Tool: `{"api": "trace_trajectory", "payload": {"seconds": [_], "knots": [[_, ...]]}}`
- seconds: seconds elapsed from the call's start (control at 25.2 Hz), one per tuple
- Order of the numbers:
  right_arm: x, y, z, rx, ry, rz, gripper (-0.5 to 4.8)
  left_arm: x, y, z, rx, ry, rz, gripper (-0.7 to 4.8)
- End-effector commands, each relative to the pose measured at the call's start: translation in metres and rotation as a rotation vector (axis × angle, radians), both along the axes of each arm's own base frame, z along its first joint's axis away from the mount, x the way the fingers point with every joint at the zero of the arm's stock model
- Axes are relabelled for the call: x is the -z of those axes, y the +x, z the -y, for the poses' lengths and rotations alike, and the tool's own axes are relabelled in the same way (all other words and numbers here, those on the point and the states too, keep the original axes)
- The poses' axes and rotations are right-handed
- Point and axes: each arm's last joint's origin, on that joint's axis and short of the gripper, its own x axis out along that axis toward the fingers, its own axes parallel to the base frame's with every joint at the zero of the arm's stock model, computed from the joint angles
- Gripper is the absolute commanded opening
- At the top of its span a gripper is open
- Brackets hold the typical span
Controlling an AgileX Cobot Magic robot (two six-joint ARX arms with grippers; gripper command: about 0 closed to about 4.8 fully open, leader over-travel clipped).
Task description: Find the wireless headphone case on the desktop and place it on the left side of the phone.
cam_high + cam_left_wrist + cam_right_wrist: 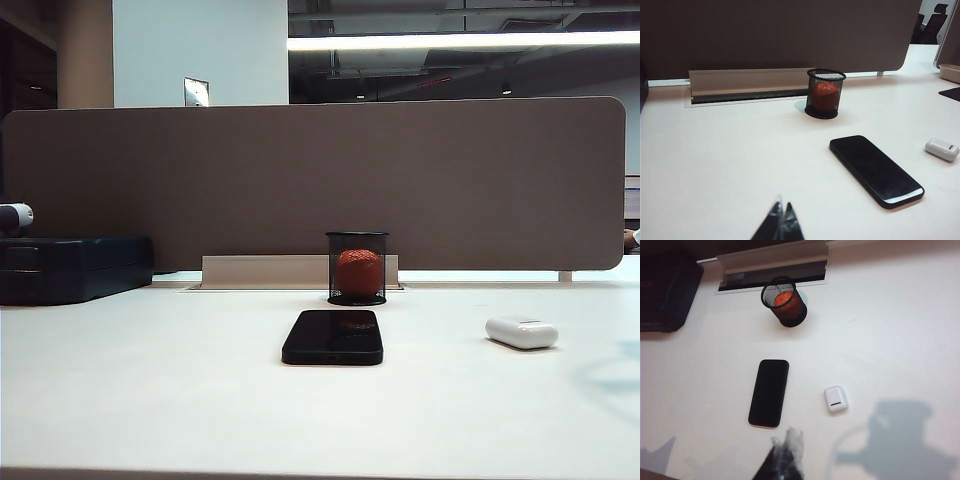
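The small white wireless headphone case (521, 332) (942, 149) (836, 398) lies on the white desktop (150, 390), to the right of the black phone (333, 337) (875, 169) (769, 392), which lies flat at the middle. My right gripper (787, 445) hangs high over the desktop, above the near end of the phone and apart from the case, its jaws shut with nothing between them. My left gripper (782, 209) is low over the near left of the desktop, shut and empty. Neither gripper shows in the exterior view.
A black mesh cup with a red ball (357, 267) (784, 301) stands behind the phone. A dark box (70, 266) sits at the back left. A brown-grey partition (320, 180) runs along the back edge. The right arm's shadow (895, 432) falls beside the case.
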Motion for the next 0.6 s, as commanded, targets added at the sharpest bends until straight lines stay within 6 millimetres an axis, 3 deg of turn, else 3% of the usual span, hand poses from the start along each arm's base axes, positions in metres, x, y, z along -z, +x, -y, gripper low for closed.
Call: {"api": "trace_trajectory", "payload": {"seconds": [0.04,0.6], "knots": [[0.005,0.003,-0.001,-0.036,0.024,-0.012,-0.09,-0.003,0.0,0.0,0.007,0.003,0.019,-0.05],[0.04,0.023,-0.002,-0.035,0.017,-0.164,-0.09,-0.003,0.0,0.0,0.007,0.003,0.019,-0.05]]}}
